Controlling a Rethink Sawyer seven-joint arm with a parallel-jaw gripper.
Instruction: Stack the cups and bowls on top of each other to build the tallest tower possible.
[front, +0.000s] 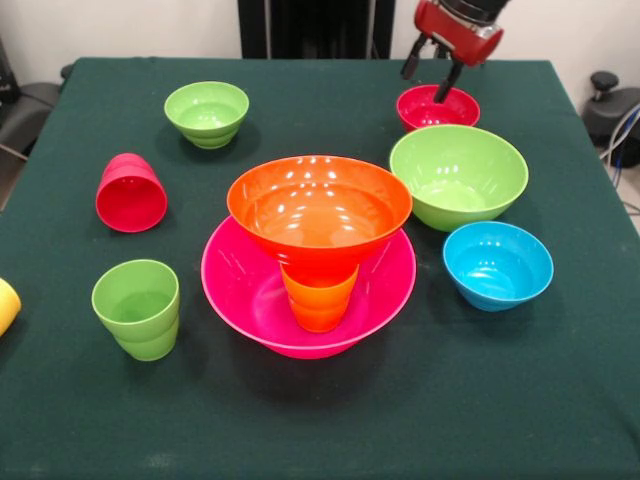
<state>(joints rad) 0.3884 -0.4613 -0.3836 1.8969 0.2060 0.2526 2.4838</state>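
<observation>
Three pieces make up the tower (312, 270) at table centre: very large pink bowl (232, 270) as base, upright; orange cup (320, 298) standing upright inside it; large orange bowl (319, 208) upright on top of the cup, tilted slightly. All other items are placed rel. to the pink bowl, as seen from the front camera.

Large green bowl (459, 175): upper right, upright, near the orange bowl's rim but apart from it. Small blue bowl (498, 265): right, just beside the pink rim, upright, apart from the large green bowl above it. Small red bowl (438, 108): far upper right, just behind the large green bowl; contact betw. them cannot be told. Small green bowl (207, 113): upper left, well apart, upright. Red cup (131, 193): left, lying on its side, mouth twd. the camera. Green cup (137, 309): lower left, upright. Yellow cup (6, 305): far left, cut by the picture edge; orientation unclear.

Gripper (432, 72): red and black, hangs above the small red bowl's far rim, fingers (447, 82) spread apart, nothing betw. them; whether the lower tip touches the bowl cannot be told.

All items rest on a dark green table (320, 420).
</observation>
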